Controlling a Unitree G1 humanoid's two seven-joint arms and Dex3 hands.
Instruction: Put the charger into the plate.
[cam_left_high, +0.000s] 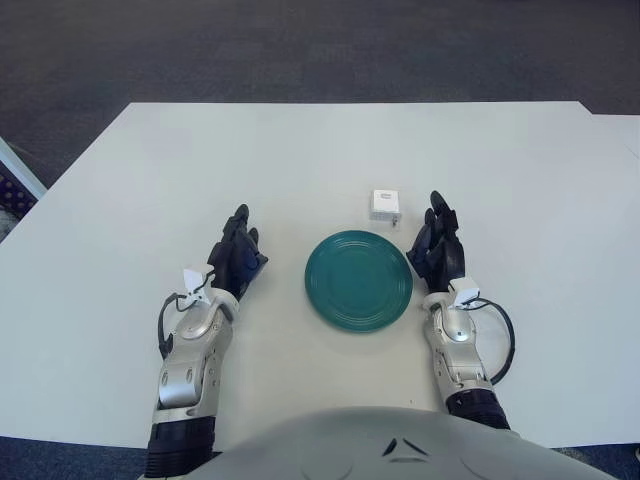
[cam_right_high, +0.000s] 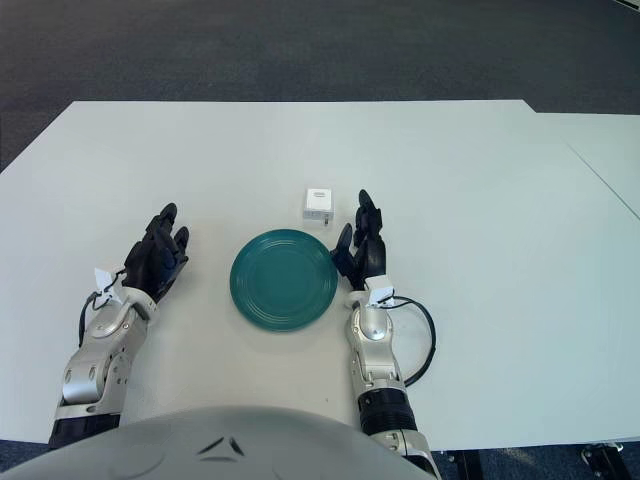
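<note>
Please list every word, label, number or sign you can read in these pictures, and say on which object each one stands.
No readable text.
The charger has a small dark mark on its top face, too small to read.
The plate is plain teal.
The white tags at the wrists of the left hand and right hand show no legible writing.

table (cam_left_high: 120, 200) L corner cut by frame edge | charger (cam_left_high: 384, 205) prongs too small to tell

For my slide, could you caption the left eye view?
Charger beyond the bare plate; right hand nearest it, left hand opposite.
</note>
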